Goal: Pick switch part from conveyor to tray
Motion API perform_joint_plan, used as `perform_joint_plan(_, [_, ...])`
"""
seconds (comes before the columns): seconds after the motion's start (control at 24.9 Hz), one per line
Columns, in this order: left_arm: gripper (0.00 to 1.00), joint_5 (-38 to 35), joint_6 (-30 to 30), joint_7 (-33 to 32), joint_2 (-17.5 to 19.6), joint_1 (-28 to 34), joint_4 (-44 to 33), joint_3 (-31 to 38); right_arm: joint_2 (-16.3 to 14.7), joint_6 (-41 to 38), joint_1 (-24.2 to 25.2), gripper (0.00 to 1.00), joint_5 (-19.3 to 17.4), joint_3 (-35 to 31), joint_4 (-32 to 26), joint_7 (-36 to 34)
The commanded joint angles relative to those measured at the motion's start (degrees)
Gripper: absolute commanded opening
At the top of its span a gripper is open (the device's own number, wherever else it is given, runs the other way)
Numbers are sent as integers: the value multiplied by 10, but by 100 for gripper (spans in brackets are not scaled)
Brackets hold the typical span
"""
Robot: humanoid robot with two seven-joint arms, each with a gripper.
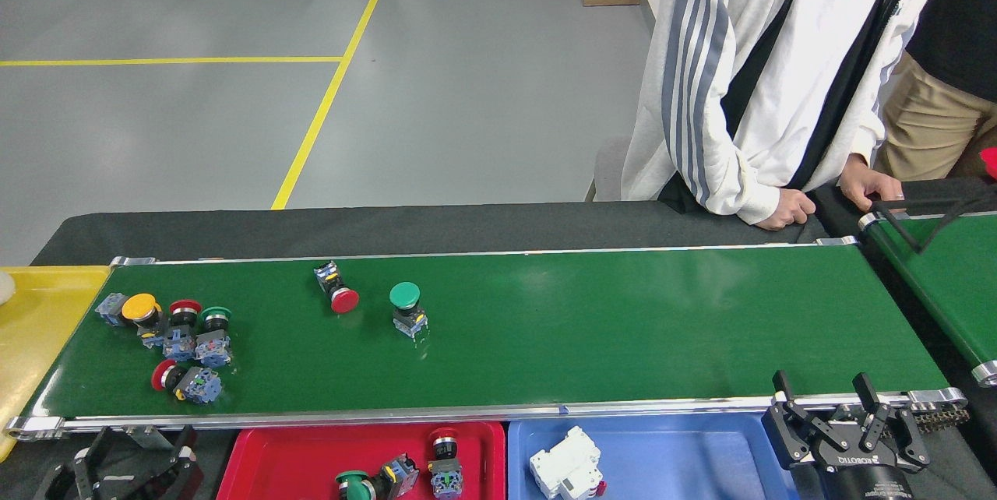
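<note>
The conveyor (623,329) runs across the view with switch parts on its left half. One with a green cap (406,307) stands upright, and one with a red cap (336,289) lies on its side. Several more form a cluster (175,336) near the left end. The red tray (288,461) in front holds two switch parts. My left gripper (139,455) is open and empty, low at the bottom left, in front of the belt's rail. My right gripper (819,389) is open and empty at the belt's front right corner.
A blue tray (685,461) holding a white breaker (567,473) sits right of the red one. A yellow tray (39,329) lies past the belt's left end. A second green belt (942,274) is at right. A person in a white jacket (748,79) rests a hand (788,209) behind the belt.
</note>
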Motion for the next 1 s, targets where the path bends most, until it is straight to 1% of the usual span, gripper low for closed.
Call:
perform_joint_plan(0.0, [100, -2, 5, 4, 13, -21, 22, 0, -6, -9, -5, 100, 0, -2, -8, 0])
perform_joint_plan(0.28, [100, -3, 18, 4, 33, -65, 88, 0, -5, -12, -4, 100, 0, -2, -8, 0])
perform_joint_plan(0.44, [100, -28, 39, 4, 40, -104, 144, -6, -5, -12, -4, 100, 0, -2, -8, 0])
perform_joint_plan(0.6, [100, -43, 78, 4, 47, -138, 198, -10, -5, -12, -3, 100, 0, -3, -7, 0])
perform_joint_plan(0.64, [99, -45, 91, 4, 49, -150, 210, -15, -5, -12, -3, 100, 0, -2, -7, 0])
perform_joint_plan(0.68, [96, -44, 104, 4, 51, -157, 217, -21, -5, -12, -3, 100, 0, -2, -7, 0])
perform_joint_plan(0.72, [85, -44, 113, 4, 53, -159, 220, -24, -5, -12, -3, 100, 0, -2, -7, 0])
perform_joint_plan(0.76, [69, -42, 113, 6, 54, -159, 220, -26, -5, -12, -3, 100, 0, -2, -8, 0])
perform_joint_plan(0.8, [46, -38, 108, 15, 54, -159, 220, -27, -5, -12, -2, 100, 0, -2, -7, 0])
perform_joint_plan(0.84, [29, -37, 105, 29, 52, -156, 220, -27, -5, -12, -1, 100, 0, -2, -7, 0])
perform_joint_plan(0.88, [17, -35, 96, 50, 52, -152, 220, -28, -5, -12, 0, 100, 0, -3, -7, 0])
perform_joint_plan(0.92, [13, -35, 85, 74, 52, -144, 220, -30, -5, -12, 0, 100, 0, -3, -7, 0])
perform_joint_plan(0.96, [10, -36, 79, 91, 52, -137, 218, -35, -5, -12, 1, 100, 0, -3, -7, 0])
